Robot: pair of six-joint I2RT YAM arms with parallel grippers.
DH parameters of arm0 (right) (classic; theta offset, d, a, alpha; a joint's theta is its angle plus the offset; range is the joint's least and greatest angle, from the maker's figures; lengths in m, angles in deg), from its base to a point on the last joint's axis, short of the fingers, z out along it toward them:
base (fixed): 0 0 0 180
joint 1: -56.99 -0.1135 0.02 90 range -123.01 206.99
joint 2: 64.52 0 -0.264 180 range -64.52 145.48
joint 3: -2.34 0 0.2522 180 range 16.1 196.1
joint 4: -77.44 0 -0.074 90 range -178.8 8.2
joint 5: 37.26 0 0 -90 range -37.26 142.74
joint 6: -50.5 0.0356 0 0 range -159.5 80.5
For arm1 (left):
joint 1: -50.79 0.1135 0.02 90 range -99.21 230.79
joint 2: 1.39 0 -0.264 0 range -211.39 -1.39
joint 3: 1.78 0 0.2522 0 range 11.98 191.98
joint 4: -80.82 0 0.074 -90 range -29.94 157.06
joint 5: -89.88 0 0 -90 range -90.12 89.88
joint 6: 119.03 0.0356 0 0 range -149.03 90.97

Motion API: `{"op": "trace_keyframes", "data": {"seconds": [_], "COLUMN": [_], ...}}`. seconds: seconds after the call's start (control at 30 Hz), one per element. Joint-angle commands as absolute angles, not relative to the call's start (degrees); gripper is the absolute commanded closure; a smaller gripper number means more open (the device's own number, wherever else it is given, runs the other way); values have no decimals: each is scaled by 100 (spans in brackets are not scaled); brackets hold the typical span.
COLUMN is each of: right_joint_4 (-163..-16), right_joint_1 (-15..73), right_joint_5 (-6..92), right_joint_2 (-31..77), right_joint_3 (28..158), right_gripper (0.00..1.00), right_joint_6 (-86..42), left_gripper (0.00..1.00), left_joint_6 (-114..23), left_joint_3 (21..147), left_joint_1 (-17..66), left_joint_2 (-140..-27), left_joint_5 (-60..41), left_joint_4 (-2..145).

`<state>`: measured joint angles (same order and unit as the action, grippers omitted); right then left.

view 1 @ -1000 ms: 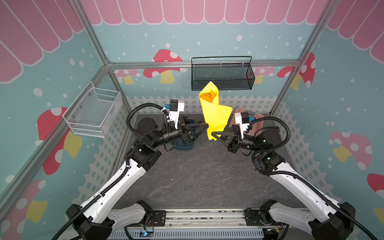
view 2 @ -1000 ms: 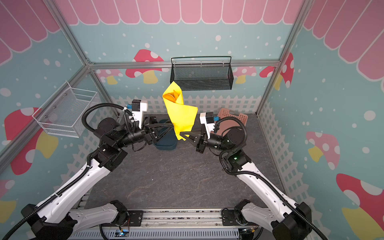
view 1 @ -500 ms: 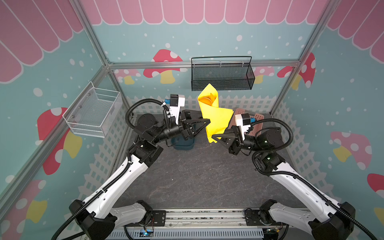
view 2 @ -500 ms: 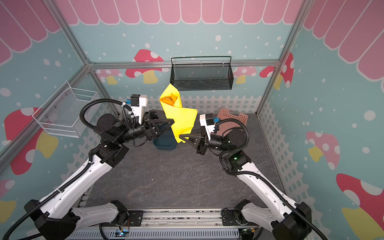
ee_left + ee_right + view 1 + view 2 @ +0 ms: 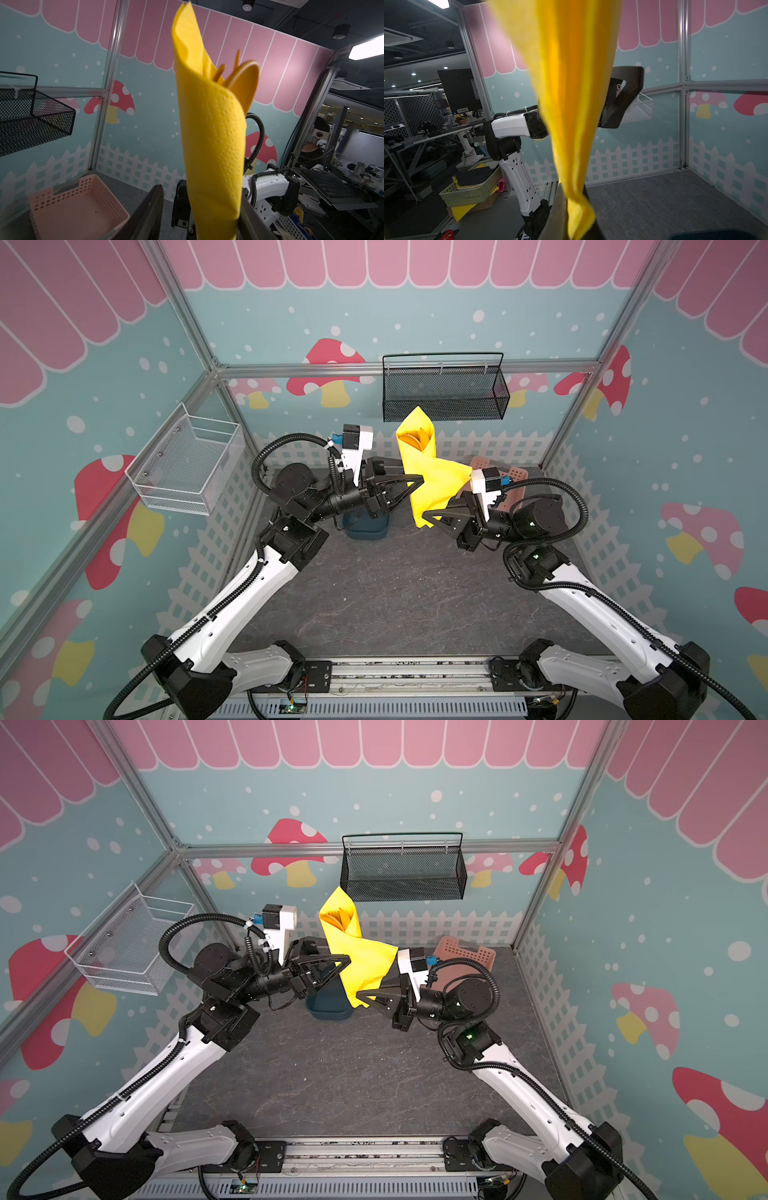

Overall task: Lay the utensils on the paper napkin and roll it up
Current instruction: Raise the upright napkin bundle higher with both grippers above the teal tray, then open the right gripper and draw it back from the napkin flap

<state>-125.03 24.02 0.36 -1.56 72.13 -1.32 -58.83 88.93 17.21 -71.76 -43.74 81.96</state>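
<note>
The yellow paper napkin (image 5: 436,481) (image 5: 365,961) is rolled into a cone and held upright in the air above the table's back. The orange tops of the utensils (image 5: 415,438) (image 5: 338,917) peek out of its open upper end, and the spoon bowl (image 5: 243,83) shows clearly. My right gripper (image 5: 424,516) (image 5: 575,212) is shut on the twisted lower end. My left gripper (image 5: 415,485) (image 5: 199,207) is open around the middle of the roll (image 5: 212,135). One finger touches the paper and the other stands apart from it.
A dark blue tub (image 5: 365,526) sits on the table under the left gripper. A pink basket (image 5: 515,477) stands at the back right. A black mesh basket (image 5: 444,393) hangs on the back wall and a white wire basket (image 5: 187,466) on the left wall.
My left gripper has risen a little at the roll's middle, and its jaws have narrowed. The right gripper keeps hold of the lower end.
</note>
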Motion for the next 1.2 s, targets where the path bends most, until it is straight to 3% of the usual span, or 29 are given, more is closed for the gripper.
{"op": "trace_keyframes", "data": {"seconds": [0.0, 0.33, 0.8, 0.93, 1.07, 1.17], "right_joint_4": [-12686, -12567, -12435, -12439, -12456, -12461], "right_joint_1": [2328, 2272, 2264, 2266, 2270, 2269], "right_joint_5": [-88, -40, 403, 662, 810, 861], "right_joint_2": [-115, -62, -191, -320, -470, -527], "right_joint_3": [7411, 7484, 7339, 7190, 7086, 7130], "right_gripper": [100, 100, 100, 86, 61, 51], "right_joint_6": [-144, -205, -312, -313, -304, -281], "left_gripper": [50, 58, 86, 89, 90, 91], "left_joint_6": [-5909, -5902, -5769, -5760, -5776, -5768], "left_joint_3": [9053, 9072, 9039, 9007, 8994, 8994], "left_joint_1": [1676, 1629, 1629, 1633, 1633, 1633], "left_joint_2": [-7239, -7293, -7197, -7169, -7125, -7119], "left_joint_5": [-4497, -4511, -4435, -4380, -4358, -4345], "left_joint_4": [8274, 8289, 8240, 8263, 8296, 8288]}}
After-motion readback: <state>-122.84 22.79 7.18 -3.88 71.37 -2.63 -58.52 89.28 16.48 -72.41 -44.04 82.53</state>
